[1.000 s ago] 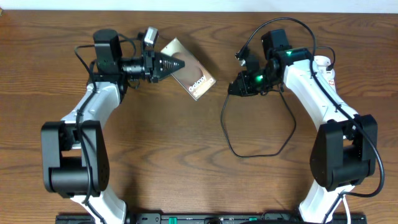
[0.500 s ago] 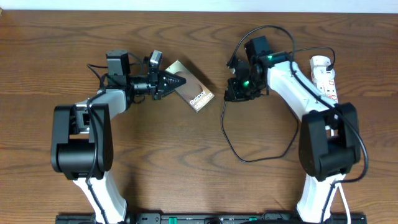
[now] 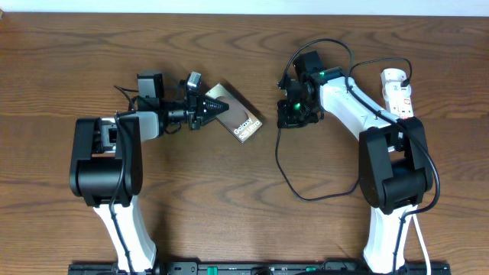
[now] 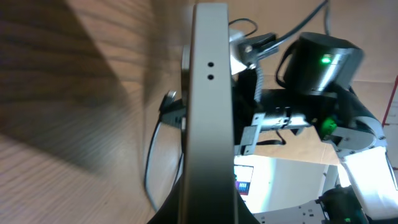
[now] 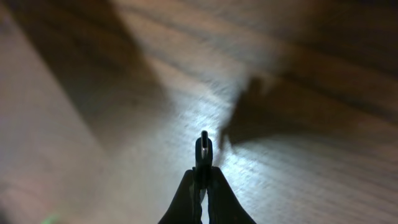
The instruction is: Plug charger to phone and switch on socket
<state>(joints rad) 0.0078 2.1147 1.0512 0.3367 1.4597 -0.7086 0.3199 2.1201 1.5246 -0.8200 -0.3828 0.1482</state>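
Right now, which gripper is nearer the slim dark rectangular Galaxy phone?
Left. The left gripper clamps the phone; the right gripper sits apart on its right, pinching the thin black charger cable.

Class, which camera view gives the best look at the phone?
The overhead view: the phone shows its face and Galaxy lettering, one end in the left gripper. The left wrist view shows only its thin edge. The right wrist view shows none of it.

A robotics lab: two robot arms (image 3: 103, 160) fixed at a wooden table (image 3: 221, 198).
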